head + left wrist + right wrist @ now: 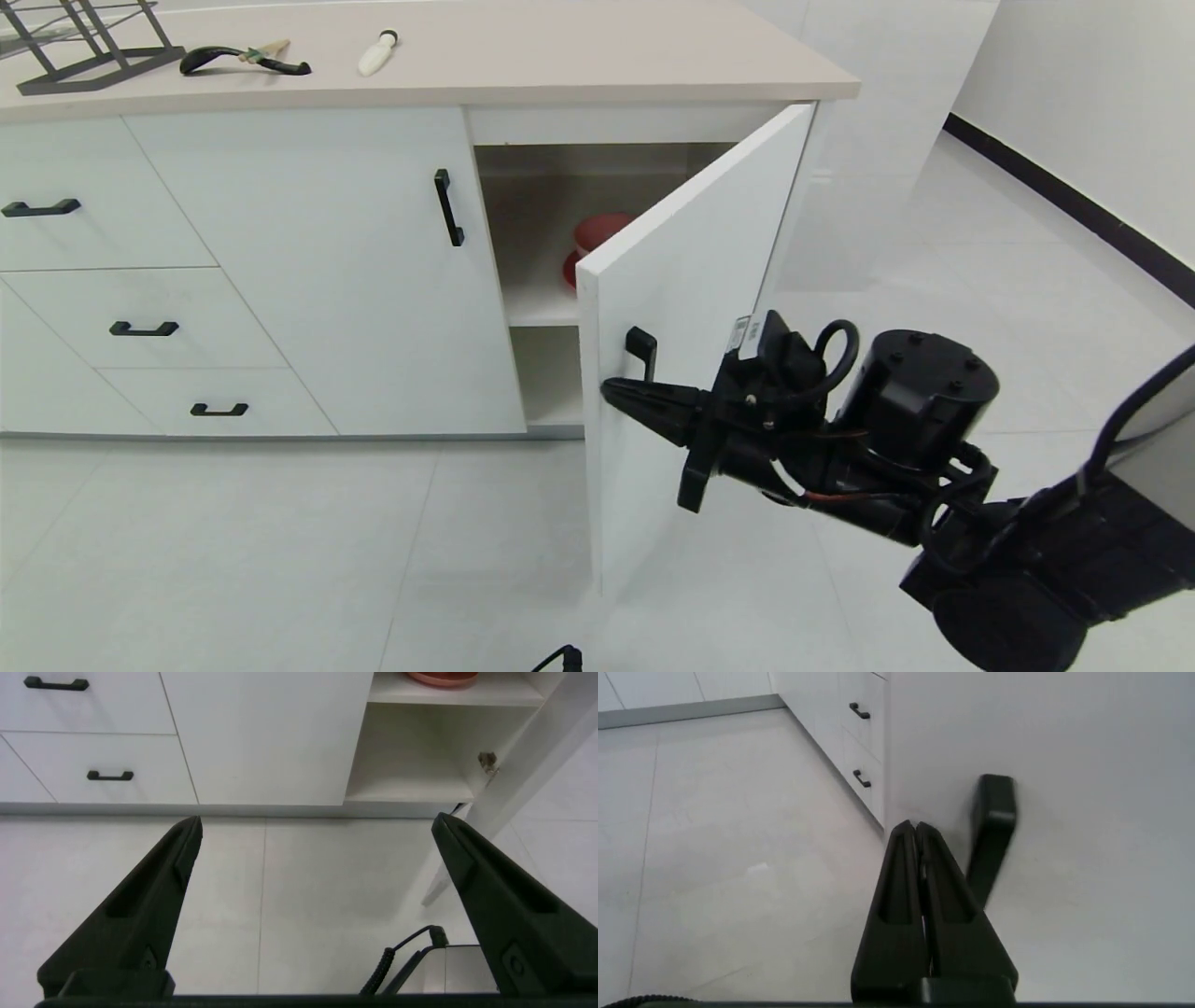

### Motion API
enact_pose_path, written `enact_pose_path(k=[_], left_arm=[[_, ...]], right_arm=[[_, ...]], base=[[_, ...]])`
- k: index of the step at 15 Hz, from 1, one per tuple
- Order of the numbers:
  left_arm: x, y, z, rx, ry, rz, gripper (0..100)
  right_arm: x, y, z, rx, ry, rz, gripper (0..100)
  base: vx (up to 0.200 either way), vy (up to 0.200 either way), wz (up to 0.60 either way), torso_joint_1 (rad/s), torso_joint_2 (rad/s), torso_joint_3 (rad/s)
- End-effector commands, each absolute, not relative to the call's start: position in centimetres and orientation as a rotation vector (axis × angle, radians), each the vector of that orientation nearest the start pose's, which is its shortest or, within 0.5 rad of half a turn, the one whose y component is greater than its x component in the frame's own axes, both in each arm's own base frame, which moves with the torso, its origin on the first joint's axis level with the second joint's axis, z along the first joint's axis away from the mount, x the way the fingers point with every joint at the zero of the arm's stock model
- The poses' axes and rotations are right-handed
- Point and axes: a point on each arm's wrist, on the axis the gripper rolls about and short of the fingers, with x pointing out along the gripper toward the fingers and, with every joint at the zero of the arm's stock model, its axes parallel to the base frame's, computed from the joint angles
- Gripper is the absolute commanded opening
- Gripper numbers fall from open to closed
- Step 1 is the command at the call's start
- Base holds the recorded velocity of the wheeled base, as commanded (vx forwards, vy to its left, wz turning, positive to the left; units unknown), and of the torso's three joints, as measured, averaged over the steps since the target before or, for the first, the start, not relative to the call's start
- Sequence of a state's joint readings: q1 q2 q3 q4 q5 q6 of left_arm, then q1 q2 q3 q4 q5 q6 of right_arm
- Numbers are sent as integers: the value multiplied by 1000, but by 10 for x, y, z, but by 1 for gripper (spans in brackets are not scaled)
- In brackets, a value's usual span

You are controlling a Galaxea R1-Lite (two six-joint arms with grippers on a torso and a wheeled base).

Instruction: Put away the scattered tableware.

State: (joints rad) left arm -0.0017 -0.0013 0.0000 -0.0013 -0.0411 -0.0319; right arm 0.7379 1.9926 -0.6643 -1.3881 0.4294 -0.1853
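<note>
**Right end effector beside the cupboard handle**

In the head view the right end effector (618,392) sits just beside the black handle (641,350) of the open cupboard door (691,280). The right wrist view shows its fingers (906,887) pressed together next to that handle, not around it. In the left wrist view the left end effector (316,829), spread wide, hangs over the floor (280,887). Red dishes (597,245) stand on the upper shelf (537,308) inside. A black utensil (210,56) and a white-handled utensil (378,53) lie on the worktop (607,56).

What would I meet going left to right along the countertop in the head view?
Black wire rack → black utensil → white-handled utensil. The pale piece that overlaps the black utensil is left out.
</note>
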Motion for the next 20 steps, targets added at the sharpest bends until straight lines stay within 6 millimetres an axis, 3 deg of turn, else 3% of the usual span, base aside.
enact_pose_path(k=[1,3,5,7,8,9,10,13,17,20], left_arm=[[-23,-1,76,-32,-1,-43,100],[-23,-1,76,-32,-1,-43,100],[-23,-1,76,-34,-1,-43,100],[-23,-1,76,-34,-1,-41,100],[-23,-1,76,-34,-1,-41,100],[-23,-1,76,-34,-1,-41,100],[-23,-1,76,-34,-1,-41,100],[-23,-1,76,-34,-1,-41,100],[-23,-1,76,-34,-1,-41,100],[-23,-1,76,-34,-1,-41,100]], right_arm=[[239,251,116,-156,-150,1209,0],[221,239,131,-149,-167,1221,0],[200,214,142,-150,-164,1214,0],[174,177,155,-150,-180,1180,0],[169,166,157,-150,-186,1159,0],[158,138,162,-153,-200,1097,0],[151,126,163,-156,-203,1069,0],[103,70,162,-163,-266,935,0],[73,33,180,-192,-427,697,0],[60,26,181,-202,-450,654,0]], base=[[0,0,0,0,0,0],[0,0,0,0,0,0],[0,0,0,0,0,0],[0,0,0,0,0,0],[0,0,0,0,0,0],[0,0,0,0,0,0],[0,0,0,0,0,0],[0,0,0,0,0,0],[0,0,0,0,0,0],[0,0,0,0,0,0]])
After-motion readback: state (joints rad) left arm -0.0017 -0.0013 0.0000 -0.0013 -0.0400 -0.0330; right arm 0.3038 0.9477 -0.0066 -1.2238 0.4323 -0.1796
